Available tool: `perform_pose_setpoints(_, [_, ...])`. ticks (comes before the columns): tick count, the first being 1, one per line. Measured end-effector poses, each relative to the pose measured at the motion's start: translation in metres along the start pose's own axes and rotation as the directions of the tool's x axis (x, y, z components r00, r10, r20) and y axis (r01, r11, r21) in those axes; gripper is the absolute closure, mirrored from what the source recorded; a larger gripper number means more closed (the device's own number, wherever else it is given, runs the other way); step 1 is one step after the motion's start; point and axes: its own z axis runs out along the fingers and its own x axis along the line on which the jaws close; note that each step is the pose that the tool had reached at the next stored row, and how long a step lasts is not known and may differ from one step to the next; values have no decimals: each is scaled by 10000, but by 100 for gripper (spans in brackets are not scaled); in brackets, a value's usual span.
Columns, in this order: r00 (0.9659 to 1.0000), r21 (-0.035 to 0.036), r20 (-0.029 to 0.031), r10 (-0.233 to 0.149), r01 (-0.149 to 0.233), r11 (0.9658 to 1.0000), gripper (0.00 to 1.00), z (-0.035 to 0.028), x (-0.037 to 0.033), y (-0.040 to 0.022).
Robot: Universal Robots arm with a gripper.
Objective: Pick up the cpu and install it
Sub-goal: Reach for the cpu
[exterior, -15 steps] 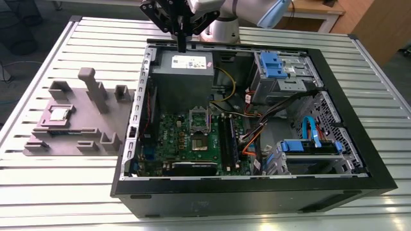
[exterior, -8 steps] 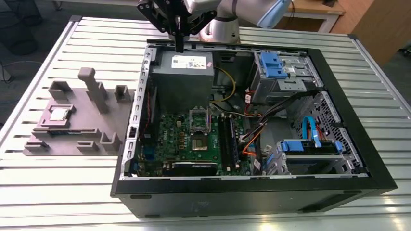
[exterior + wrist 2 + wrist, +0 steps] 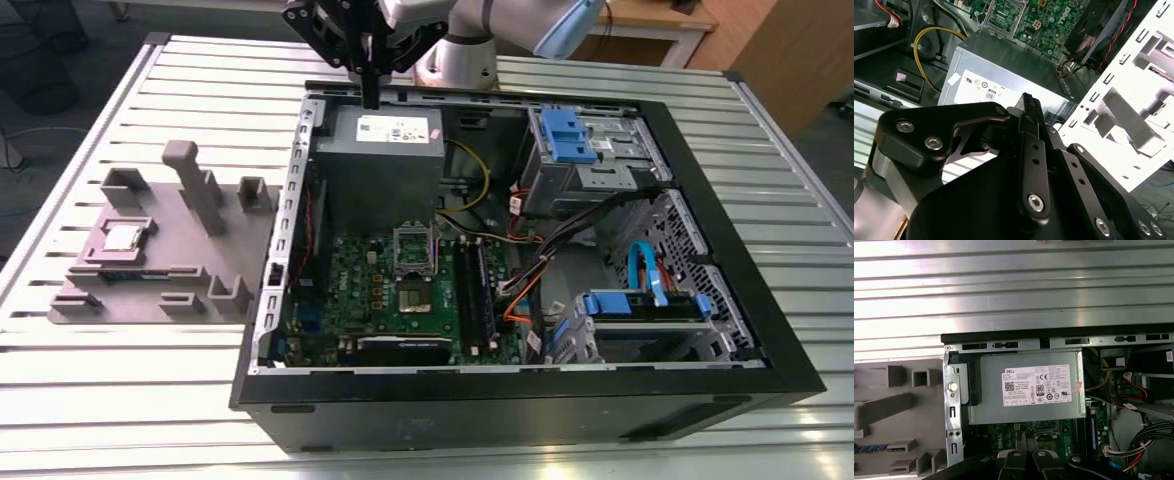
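Hanging over the far rim of the open computer case (image 3: 534,400), at the top of the exterior view, the gripper (image 3: 370,100) points straight down from an arm that comes in from the upper edge of the frame. Its dark fingers are pressed together into one narrow bar with nothing between them, and the tips are just above the grey power supply (image 3: 380,150).

The exterior view gives the whole layout. The cpu (image 3: 124,236) lies flat in a square recess of the mauve-grey tray (image 3: 174,240) at the exterior view's left, well apart from the gripper and outside the case. It is a small square with a shiny silver top and a thin pale rim. Inside the case, the metal-framed socket (image 3: 415,297) sits on the green motherboard (image 3: 354,270), near the middle of the frame.

The first wrist view looks straight down past the closed fingertips (image 3: 1026,447) onto the labelled top of the power supply (image 3: 1026,390), with the slatted metal table (image 3: 1004,290) beyond the case wall and part of the tray (image 3: 884,410) beside it.

The second wrist view shows the gripper (image 3: 1030,102) from close behind: black linkages folded inward, with the ridged finger pads meeting over the power supply (image 3: 1004,65).
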Motion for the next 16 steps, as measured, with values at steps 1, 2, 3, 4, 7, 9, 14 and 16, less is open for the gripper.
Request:
perform_pose_setpoints(1, [10000, -1, 0, 0, 0, 10000, 90, 0, 0, 0])
perform_pose_setpoints(2, [10000, 0, 0, 0, 0, 10000, 90, 0, 0, 0])
perform_pose_setpoints(3, [10000, 0, 0, -1, 1, 10000, 90, 0, 1, 0])
perform_pose_setpoints(4, [10000, 0, -1, -1, 1, 10000, 90, 0, 4, 0])
perform_pose_setpoints(7, [10000, 0, -3, 1, -1, 10000, 90, 1, 8, -1])
perform_pose_setpoints(9, [10000, -2, -2, 0, 0, 10000, 90, 3, 20, -2])
perform_pose_setpoints(14, [10000, 0, -3, 0, 0, 10000, 90, 3, 46, -3])
perform_pose_setpoints(16, [10000, -1, -4, 0, 0, 10000, 90, 3, 58, -5])
